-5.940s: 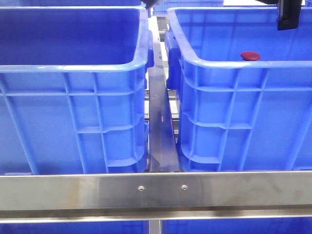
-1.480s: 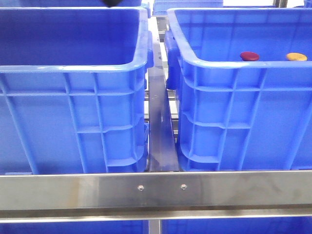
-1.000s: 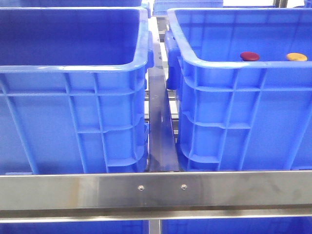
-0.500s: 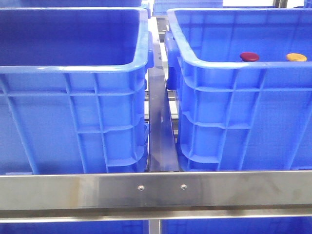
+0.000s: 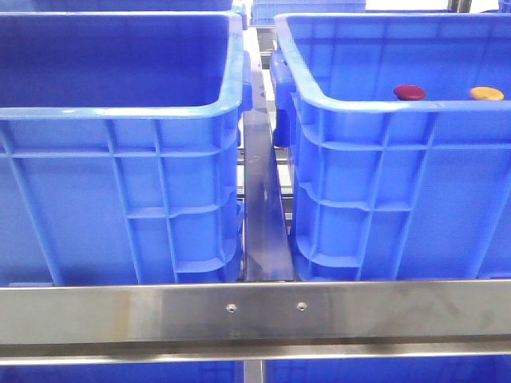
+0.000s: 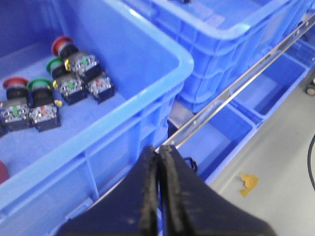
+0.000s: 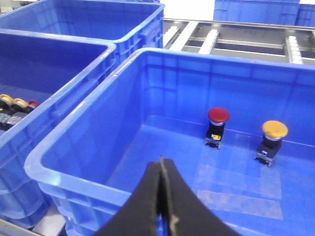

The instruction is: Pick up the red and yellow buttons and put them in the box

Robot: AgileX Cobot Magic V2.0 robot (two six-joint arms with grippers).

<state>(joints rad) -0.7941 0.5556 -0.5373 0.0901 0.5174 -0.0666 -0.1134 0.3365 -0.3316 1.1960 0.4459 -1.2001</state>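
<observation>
The red button (image 5: pixel 409 92) and the yellow button (image 5: pixel 486 93) stand side by side inside the right-hand box (image 5: pixel 383 104), near its far wall. The right wrist view shows the red button (image 7: pixel 218 115) and the yellow button (image 7: pixel 274 129) upright on their switch bodies on the floor of the box (image 7: pixel 88 180). My right gripper (image 7: pixel 161 160) hangs shut and empty above the box's near side, well short of both. My left gripper (image 6: pixel 160 147) is shut and empty outside the left crate (image 6: pixel 183 60). Neither gripper shows in the front view.
The left crate (image 5: pixel 120 108) holds several push-button switches (image 6: pixel 74 78) with red and green heads. A steel rail (image 5: pixel 255 311) runs across the front, with a metal strip (image 5: pixel 262 199) between the crates. More blue crates (image 7: pixel 98 19) stand behind.
Since 5.9 s ago the right gripper has left the front view and the yellow button now stands beside the red one. A dark shape above the left crate earlier is gone.
</observation>
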